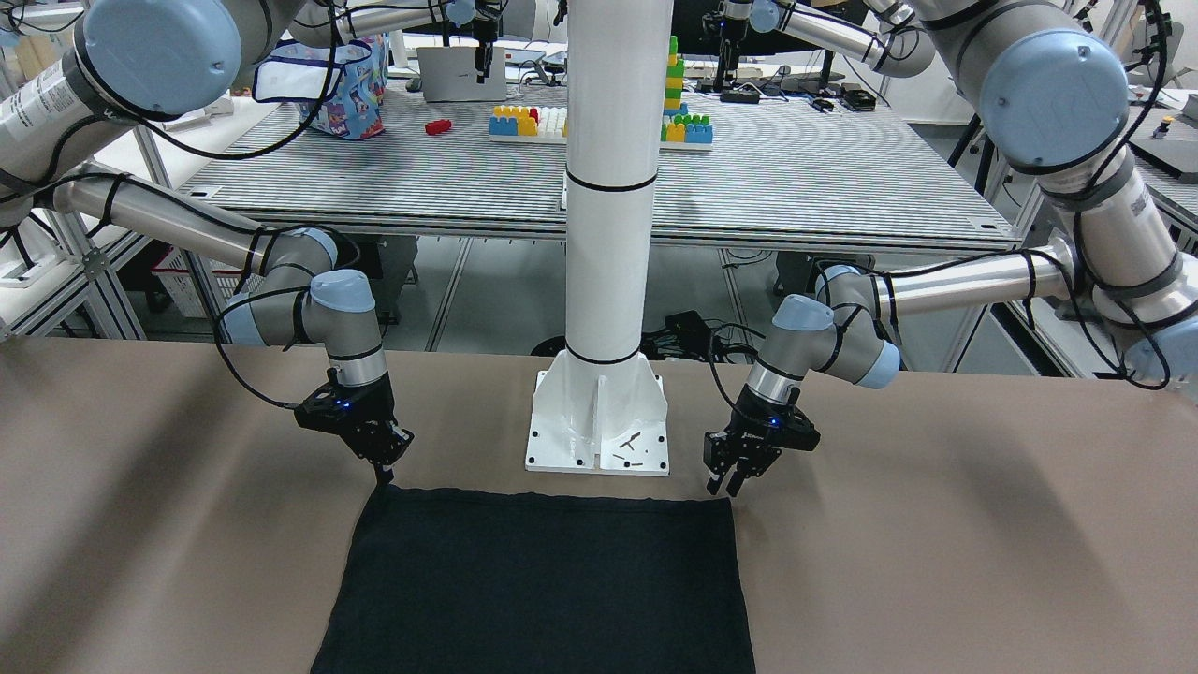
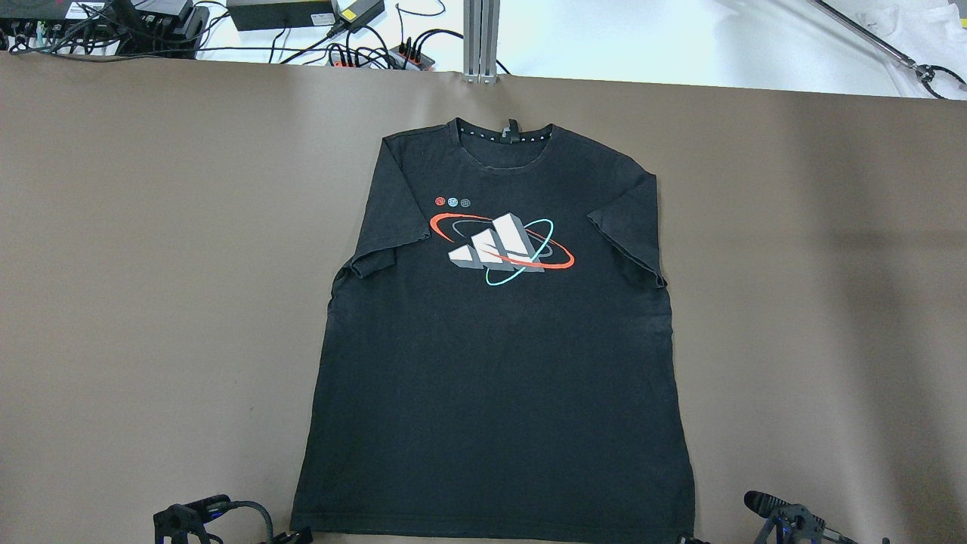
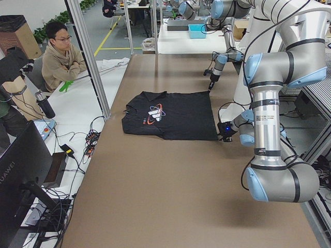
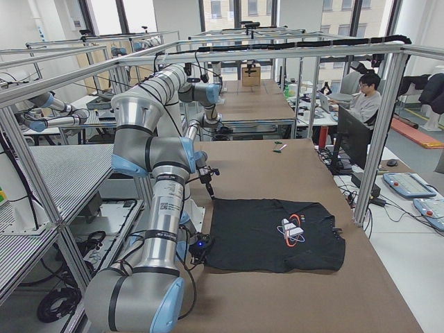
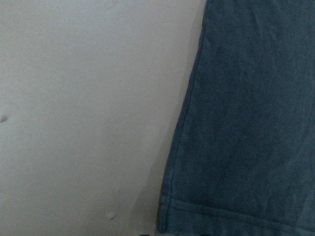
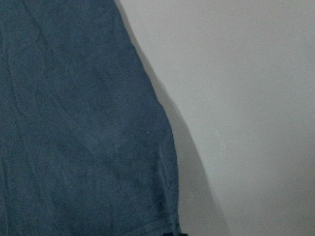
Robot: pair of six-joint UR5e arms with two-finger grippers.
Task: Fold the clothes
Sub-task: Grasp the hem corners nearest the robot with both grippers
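The clothes are one black T-shirt [image 2: 491, 363] with a red, white and teal print, spread flat on the brown table, collar away from me and hem [image 1: 552, 498] nearest. My left gripper [image 1: 725, 489] hovers just above the hem's corner on that side, open with nothing between its fingers. My right gripper [image 1: 383, 477] points down at the opposite hem corner, its tip at the fabric edge; its fingers are closed on that corner. Each wrist view shows only a hem corner, in the left [image 5: 167, 223] and in the right [image 6: 172, 223].
The white pillar's base plate [image 1: 599, 440] stands between the two grippers, just behind the hem. Cables and power strips [image 2: 363, 49] lie beyond the table's far edge. A person [image 3: 62, 59] sits at a side desk. Brown table [image 2: 816, 302] surrounds the shirt.
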